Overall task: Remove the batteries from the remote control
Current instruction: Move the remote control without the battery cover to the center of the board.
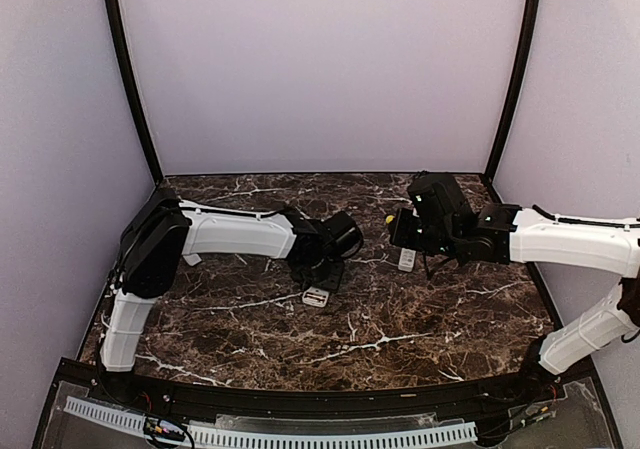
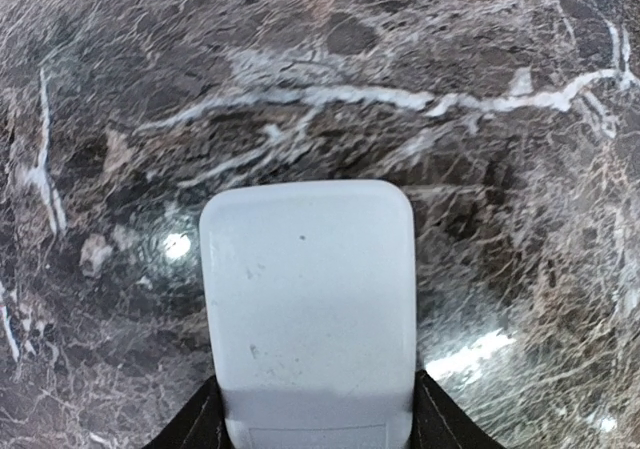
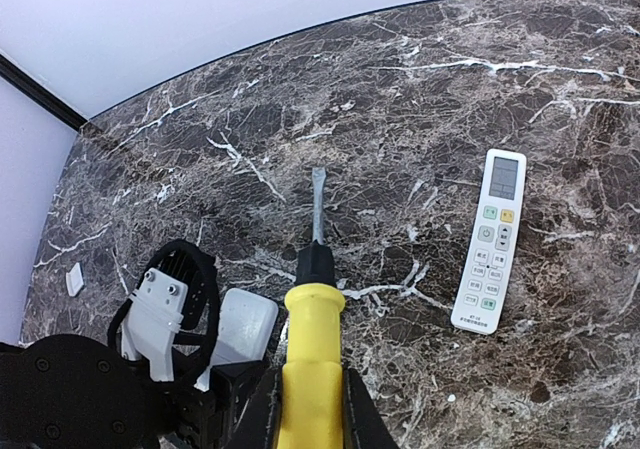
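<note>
On the marble table (image 1: 400, 339), the left gripper (image 1: 320, 282) straddles a white remote (image 2: 308, 309) lying back-up near the table's middle; whether it clamps the remote I cannot tell. A second remote (image 3: 490, 241) lies buttons-up, nearer the far edge. The right gripper (image 3: 310, 409) is clamped on a yellow-handled screwdriver (image 3: 314, 314).

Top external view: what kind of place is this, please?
Probably a robot test cell, not a home: a marble-patterned table closed in by plain lilac walls, with the left arm and the right arm mounted at its near edge.
</note>
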Controlling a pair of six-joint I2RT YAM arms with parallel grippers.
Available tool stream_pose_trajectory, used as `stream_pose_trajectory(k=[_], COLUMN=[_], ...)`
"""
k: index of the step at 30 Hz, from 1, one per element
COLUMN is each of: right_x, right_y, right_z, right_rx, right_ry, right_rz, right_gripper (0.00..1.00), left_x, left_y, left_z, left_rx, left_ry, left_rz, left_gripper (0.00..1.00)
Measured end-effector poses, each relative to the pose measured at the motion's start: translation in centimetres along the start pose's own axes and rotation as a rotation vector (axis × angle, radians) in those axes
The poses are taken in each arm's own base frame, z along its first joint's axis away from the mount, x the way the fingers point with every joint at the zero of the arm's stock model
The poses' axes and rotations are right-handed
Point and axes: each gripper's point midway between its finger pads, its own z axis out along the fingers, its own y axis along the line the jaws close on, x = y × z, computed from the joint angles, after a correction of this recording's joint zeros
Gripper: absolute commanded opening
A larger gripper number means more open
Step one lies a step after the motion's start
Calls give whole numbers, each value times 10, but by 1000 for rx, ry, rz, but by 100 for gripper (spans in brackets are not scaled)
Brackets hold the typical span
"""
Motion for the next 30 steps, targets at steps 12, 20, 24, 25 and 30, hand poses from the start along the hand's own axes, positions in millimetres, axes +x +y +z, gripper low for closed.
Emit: stream_pose_trajectory(k=[12,20,24,25,30], right_x=[0,3,3,3,4], right_y=[0,1,1,1,1], right_z=[0,2,2,2,2], right_rx=[-3,-4,-7,-8,-9], right_ry=[3,13,15,16,18], right_rz=[0,-1,1,2,2], right_gripper=[0,0,0,0,0], left_x=[32,39,47,48,49], left_y=[50,51,51,50,45], left_z=[-25,-33,-31,-30,-29], left_rx=[-87,-58,-53,-50,-25], left_ry=[42,58,84,87,96], left_rz=[-87,-187,-210,-213,-224], left_gripper=[48,49,52,53,61])
